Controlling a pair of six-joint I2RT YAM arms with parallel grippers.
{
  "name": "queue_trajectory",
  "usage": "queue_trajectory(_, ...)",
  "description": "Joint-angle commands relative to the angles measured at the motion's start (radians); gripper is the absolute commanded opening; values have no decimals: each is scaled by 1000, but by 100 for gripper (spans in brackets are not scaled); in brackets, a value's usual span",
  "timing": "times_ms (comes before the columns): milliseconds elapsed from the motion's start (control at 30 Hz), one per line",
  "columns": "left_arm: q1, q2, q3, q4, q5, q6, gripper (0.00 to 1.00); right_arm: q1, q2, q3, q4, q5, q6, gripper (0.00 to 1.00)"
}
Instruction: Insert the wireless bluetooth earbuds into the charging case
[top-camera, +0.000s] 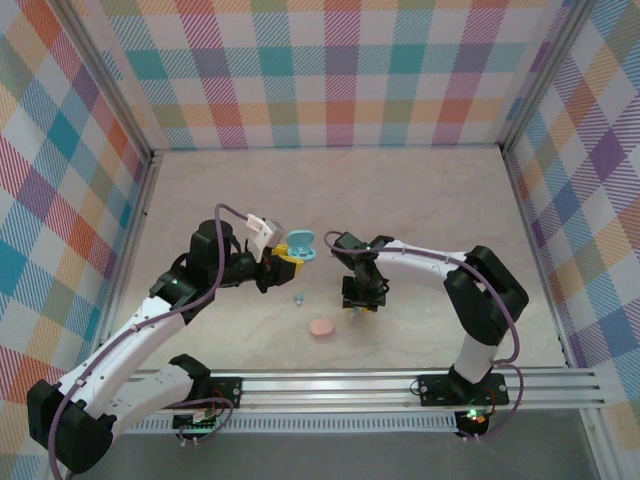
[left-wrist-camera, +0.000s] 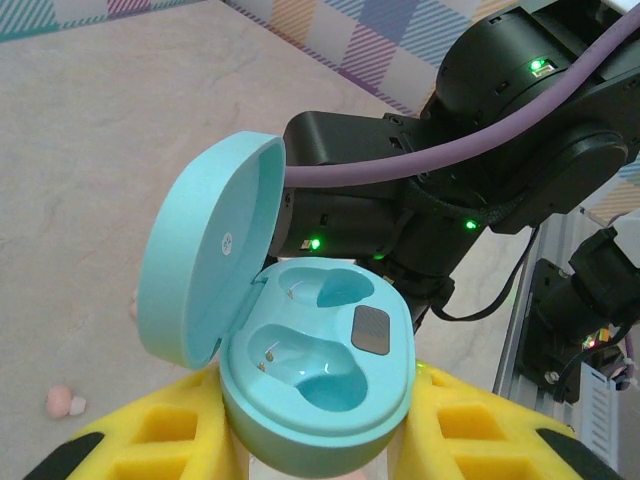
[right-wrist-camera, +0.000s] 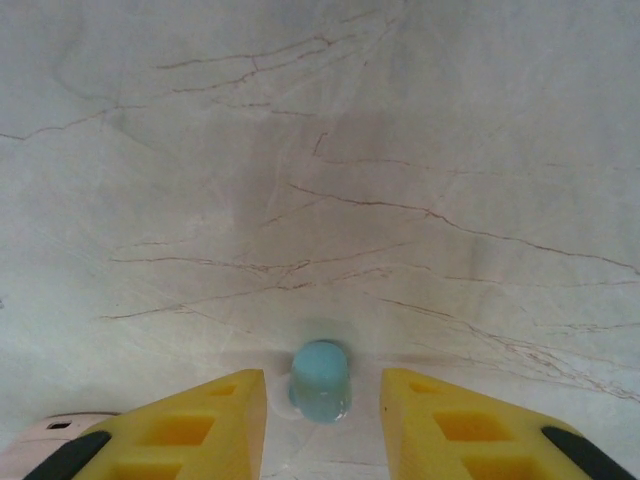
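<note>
A small round mark (left-wrist-camera: 228, 240) on the inside of the lid of the teal charging case (left-wrist-camera: 320, 400) is too small to read.

The bench (top-camera: 420, 190) is pale and marble-like, crossed by thin brown veins. Walls (top-camera: 330, 70) in pastel plaid close it on three sides, and a ribbed metal rail (top-camera: 330, 385) runs along the bottom of the top view.

The left arm (top-camera: 150, 320) reaches up from the lower left of the top view, bent at the elbow. Its end effector (top-camera: 278, 258) is clamped on the base of the teal charging case with yellow fingers (left-wrist-camera: 150, 430). The case is lifted off the bench, its lid swung open toward the back and both moulded wells bare.

The right arm (top-camera: 480, 300) rises from the lower right and folds back toward the centre, with its end effector (right-wrist-camera: 322, 395) pointing down at the bench. Its jaws stand narrowly apart around a light blue earbud (right-wrist-camera: 320, 378), which sits upright on the bench with a gap showing on each side.

Another light blue earbud (top-camera: 299, 297) lies on the bench between the two end effectors. A pink case (top-camera: 322, 327) rests closed just below centre. A pale pink earbud (left-wrist-camera: 60, 402) lies at the lower left of the left wrist view.
</note>
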Motion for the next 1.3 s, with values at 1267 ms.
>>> queue_trajectory(1267,0,12,-60,156,19,-25,0,-70,-169,535,-622,223,-206,19)
